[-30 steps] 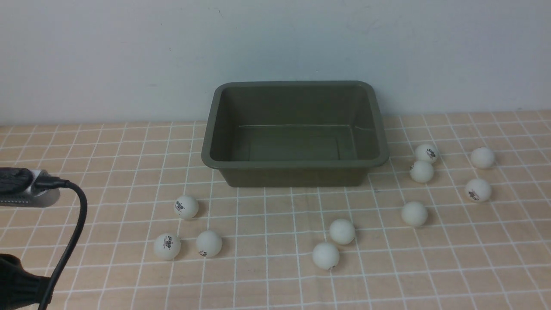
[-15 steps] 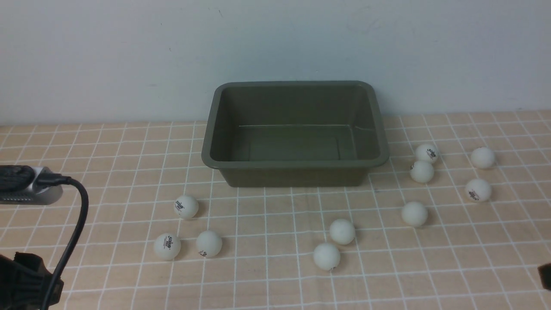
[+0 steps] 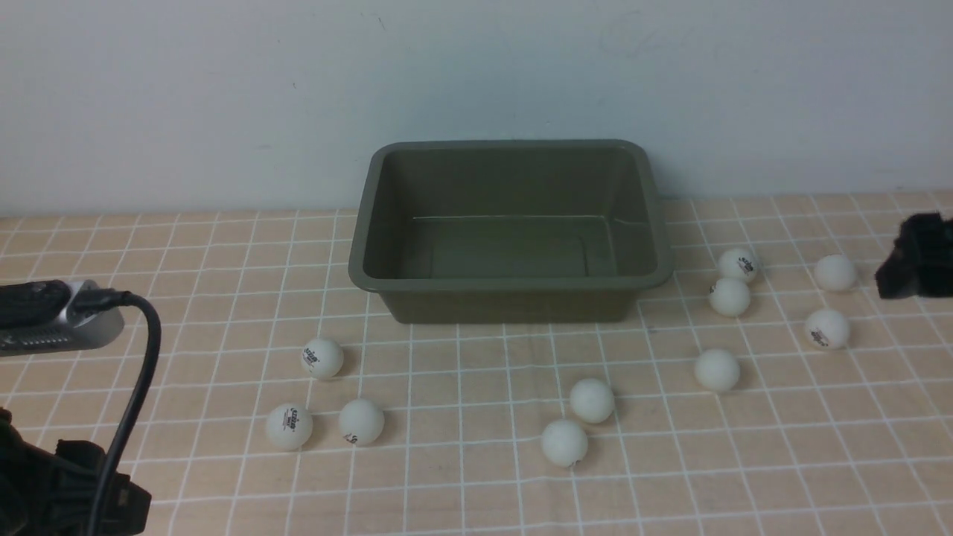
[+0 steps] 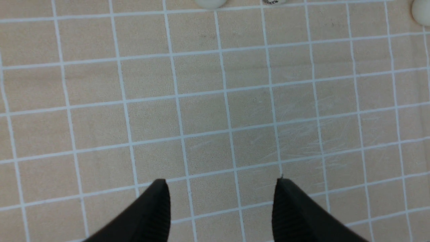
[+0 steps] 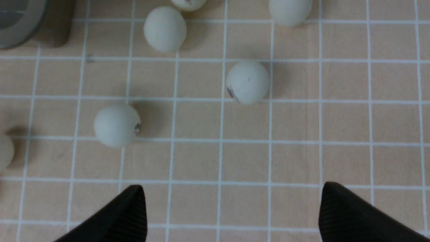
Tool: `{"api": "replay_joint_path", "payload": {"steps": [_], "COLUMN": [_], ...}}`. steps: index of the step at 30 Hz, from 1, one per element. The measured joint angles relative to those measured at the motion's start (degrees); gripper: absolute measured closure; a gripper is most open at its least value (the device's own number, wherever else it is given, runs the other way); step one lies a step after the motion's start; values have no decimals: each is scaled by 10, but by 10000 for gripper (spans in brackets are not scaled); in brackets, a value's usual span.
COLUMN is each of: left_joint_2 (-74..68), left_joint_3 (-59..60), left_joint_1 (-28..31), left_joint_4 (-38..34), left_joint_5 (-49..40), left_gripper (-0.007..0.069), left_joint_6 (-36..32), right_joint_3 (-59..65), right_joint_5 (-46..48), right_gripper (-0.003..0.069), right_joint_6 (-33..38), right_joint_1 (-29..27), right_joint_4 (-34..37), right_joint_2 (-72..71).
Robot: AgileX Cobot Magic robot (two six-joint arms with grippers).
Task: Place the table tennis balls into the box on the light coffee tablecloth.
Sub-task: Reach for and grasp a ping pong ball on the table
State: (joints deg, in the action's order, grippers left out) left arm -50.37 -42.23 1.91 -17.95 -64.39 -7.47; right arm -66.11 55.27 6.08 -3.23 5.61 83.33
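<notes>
Matte white balls (image 3: 592, 400) are lying near the round-cornered olive box (image 3: 511, 298).
It is sitting on gridded tablecloth (image 3: 461, 491); left jaws and right jaws are gaping, gripping nothing.

Front overview; wrist close-ups over tablecloth (image 3: 476, 487)

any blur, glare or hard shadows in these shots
Front view: soft, even light, with only faint shadows to the right of the table tennis balls and no glare on the box. Left wrist view: the tablecloth grid is sharp, and the left gripper fingers are near-black. Right wrist view: the balls look slightly soft with pale shadows, and the right gripper fingers are equally dark.
</notes>
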Motion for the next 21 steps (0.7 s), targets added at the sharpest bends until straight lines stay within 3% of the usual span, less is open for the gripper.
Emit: {"api": "replay_joint_path", "payload": {"steps": [11, 21], "left_joint_2": [0, 0], "left_joint_3": [0, 0], "left_joint_1": [0, 0], "left_joint_4": [5, 10], "left_joint_5": [0, 0], "left_gripper": [284, 284], "left_joint_6": [0, 0], "right_joint_3": [-277, -370], "right_joint_5": [47, 55], "right_gripper": [71, 71], "right_joint_6": [-17, -24], "right_joint_1": [0, -2], "right_joint_4": [-36, -77], "right_joint_2": [299, 394]}}
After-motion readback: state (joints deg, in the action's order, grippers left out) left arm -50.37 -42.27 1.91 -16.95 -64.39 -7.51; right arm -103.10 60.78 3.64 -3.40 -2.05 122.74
